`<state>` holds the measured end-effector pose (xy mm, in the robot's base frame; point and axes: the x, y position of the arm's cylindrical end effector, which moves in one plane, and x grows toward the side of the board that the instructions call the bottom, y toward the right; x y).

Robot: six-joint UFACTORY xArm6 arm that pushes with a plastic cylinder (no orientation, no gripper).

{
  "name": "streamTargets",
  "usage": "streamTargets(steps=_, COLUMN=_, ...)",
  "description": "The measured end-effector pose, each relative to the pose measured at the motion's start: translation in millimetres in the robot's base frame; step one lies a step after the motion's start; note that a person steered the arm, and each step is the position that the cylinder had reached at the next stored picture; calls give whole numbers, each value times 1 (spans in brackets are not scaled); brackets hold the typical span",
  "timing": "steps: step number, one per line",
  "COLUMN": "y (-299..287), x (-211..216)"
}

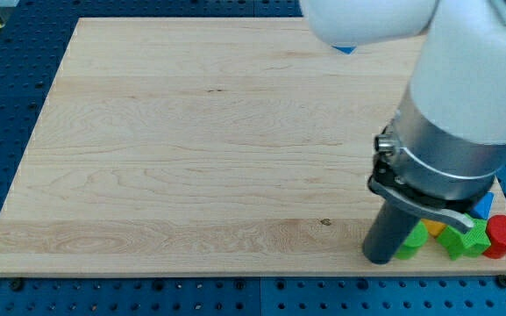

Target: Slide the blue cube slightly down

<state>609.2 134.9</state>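
Note:
A small blue piece [345, 48] shows at the view's top, mostly hidden under the white arm; its shape cannot be made out. Another blue block [483, 206] peeks out behind the arm at the lower right, and only a corner of it is visible. My tip [380, 260] rests on the board near the bottom edge, far below the top blue piece. It is just left of a green block [413, 240] and looks close to touching it.
A cluster sits at the board's bottom right corner: a yellow block [434, 226], a green star-like block [463, 239] and a red cylinder [502, 235]. The wooden board [200, 149] lies on a blue perforated table. The arm's body hides the board's right side.

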Motion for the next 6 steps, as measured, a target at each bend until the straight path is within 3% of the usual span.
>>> streamTargets(steps=2, y=8, x=0)
streamTargets(steps=3, y=-25, x=-3)
streamTargets(steps=4, y=-80, x=-45)
streamTargets(steps=6, y=-154, x=-206)
